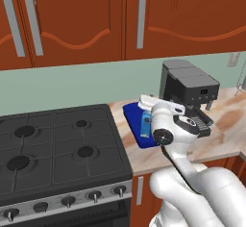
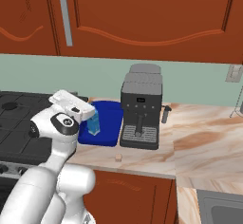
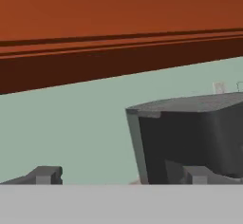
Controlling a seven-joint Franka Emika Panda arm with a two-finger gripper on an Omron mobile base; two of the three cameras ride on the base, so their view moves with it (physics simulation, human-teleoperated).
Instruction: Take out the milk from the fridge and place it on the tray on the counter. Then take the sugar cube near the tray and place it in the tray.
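Your milk (image 2: 93, 122) stands in the tray (image 2: 109, 123); fingers (image 3: 118, 175) spread wide, empty. Next, reach for the sugar cube (image 2: 118, 157) on the worktop (image 2: 199, 142).

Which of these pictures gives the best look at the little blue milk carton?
The right base view: the milk stands upright in the tray, barely hidden. In the left base view the arm covers only part of the milk. The hand view looks at the coffee machine.
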